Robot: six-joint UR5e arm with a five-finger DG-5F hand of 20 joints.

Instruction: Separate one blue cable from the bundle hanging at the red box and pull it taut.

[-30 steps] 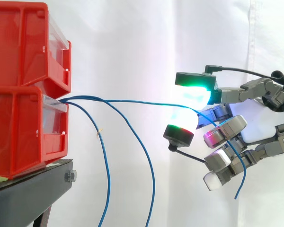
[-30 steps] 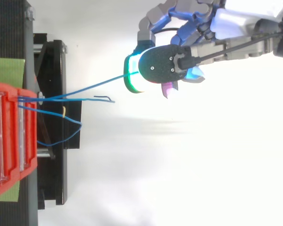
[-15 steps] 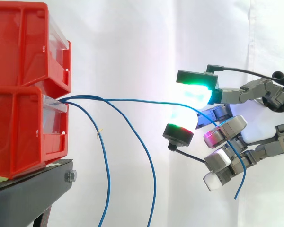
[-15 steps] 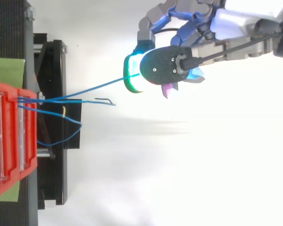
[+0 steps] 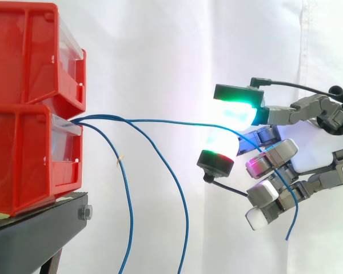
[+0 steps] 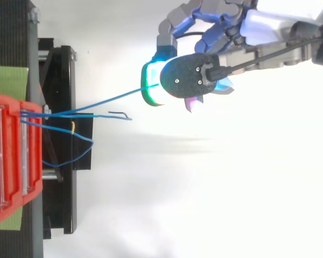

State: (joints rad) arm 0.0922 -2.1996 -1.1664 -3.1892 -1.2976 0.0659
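Right of the red box (image 5: 34, 154), your hand (image 5: 315, 142) pinches one blue cable (image 5: 160, 121) between its glowing pads (image 5: 235, 114). That strand runs nearly level from box to hand, apart from the other cables (image 5: 131, 222), which hang slack.

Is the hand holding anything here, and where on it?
One blue cable, pinched by the hand near its free end; the short tail hangs below the fingers.
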